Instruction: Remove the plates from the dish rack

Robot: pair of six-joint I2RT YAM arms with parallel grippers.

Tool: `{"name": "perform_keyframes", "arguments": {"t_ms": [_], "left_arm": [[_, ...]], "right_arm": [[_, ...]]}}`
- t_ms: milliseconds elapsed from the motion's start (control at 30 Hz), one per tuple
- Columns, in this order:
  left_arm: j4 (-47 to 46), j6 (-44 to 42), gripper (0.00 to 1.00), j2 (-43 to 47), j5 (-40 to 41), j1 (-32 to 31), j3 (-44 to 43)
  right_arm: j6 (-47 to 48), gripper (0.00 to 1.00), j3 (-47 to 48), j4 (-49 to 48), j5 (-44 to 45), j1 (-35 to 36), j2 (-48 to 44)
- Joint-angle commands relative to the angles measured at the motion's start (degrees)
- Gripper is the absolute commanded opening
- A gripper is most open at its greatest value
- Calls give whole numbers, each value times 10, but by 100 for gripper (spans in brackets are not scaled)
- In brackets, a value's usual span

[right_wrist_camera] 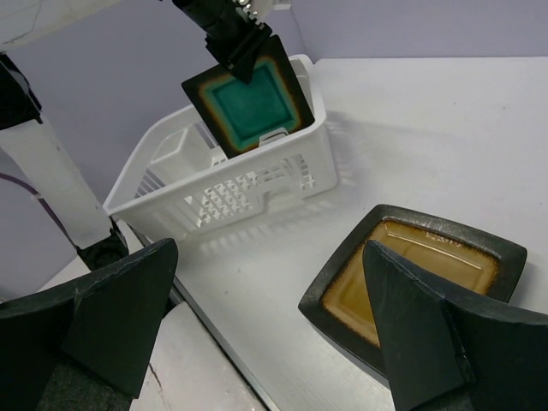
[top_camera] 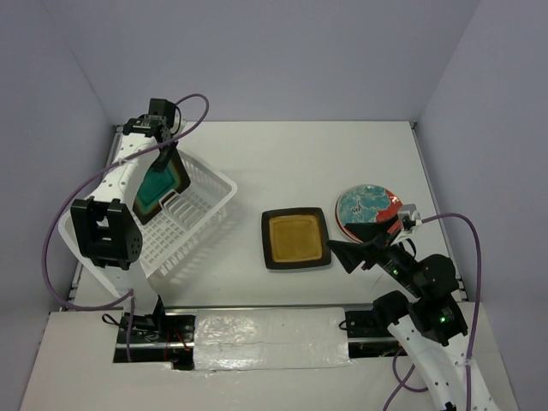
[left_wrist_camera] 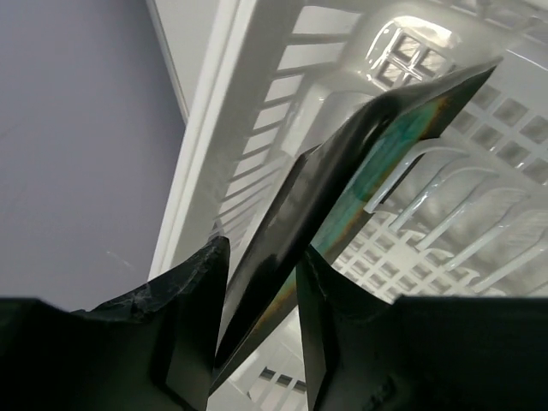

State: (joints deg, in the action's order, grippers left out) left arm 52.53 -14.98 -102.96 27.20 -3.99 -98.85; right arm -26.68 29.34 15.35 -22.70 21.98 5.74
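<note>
At the left, the left end effector (top_camera: 163, 147) is closing around the top edge of the teal square plate (top_camera: 161, 187), its fingers (left_wrist_camera: 193, 291) on either side of it, and the plate is standing tilted with its lower edge inside the white dish rack (top_camera: 205, 224) at the rack's left end. In the middle, the mustard square plate (top_camera: 295, 239) is lying flat on the worktop (top_camera: 282, 163), apart from the rack, with the round red plate (top_camera: 364, 210) lying flat just right of it. The right end effector (top_camera: 353, 240) is hovering released near those two plates, jaws spread wide and holding nothing.

No legible text or labels anywhere.
</note>
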Motion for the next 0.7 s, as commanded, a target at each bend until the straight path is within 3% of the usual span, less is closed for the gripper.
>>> {"name": "perform_keyframes", "arguments": {"t_ms": [0,167,267,433,667], "left_arm": [[0,0,48,-7,-22,-1,-14],[5,-1,37,-7,-17,-1,-14],[13,0,18,-4,-8,-1,-25],[26,0,1,-4,-3,-1,-44],[20,-11,0,7,7,-1,-30]], "right_arm": [[8,95,19,-4,2,3,-7],[9,95,19,-2,3,2,-7],[9,95,19,-3,4,2,-7],[12,95,20,-1,12,3,-7],[12,95,19,-2,15,2,-6]]}}
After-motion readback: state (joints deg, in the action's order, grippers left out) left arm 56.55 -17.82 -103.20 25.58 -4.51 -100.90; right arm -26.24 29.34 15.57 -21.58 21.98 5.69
